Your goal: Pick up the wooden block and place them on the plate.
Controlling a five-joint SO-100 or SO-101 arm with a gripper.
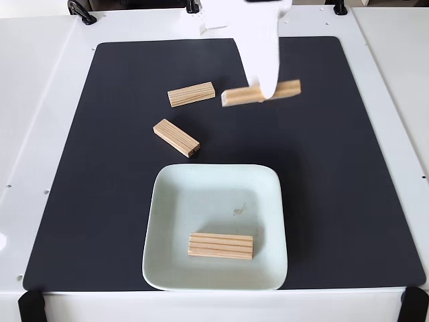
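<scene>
My white gripper (263, 92) comes down from the top edge in the fixed view and is shut on a wooden block (238, 97). That block hangs level above the mat and looks bigger than the others, so it is lifted. Two more wooden blocks lie on the mat: one (191, 94) to the left of the held block, another (176, 137) at an angle just beyond the plate. The pale mint plate (161, 201) sits at the near middle. One wooden block (220, 245) lies flat in its near half.
A black mat (348, 168) covers most of the white table (40, 134). Black clamps sit at the table's far edge (80, 11) and near corners (31, 306). The mat's right third is bare.
</scene>
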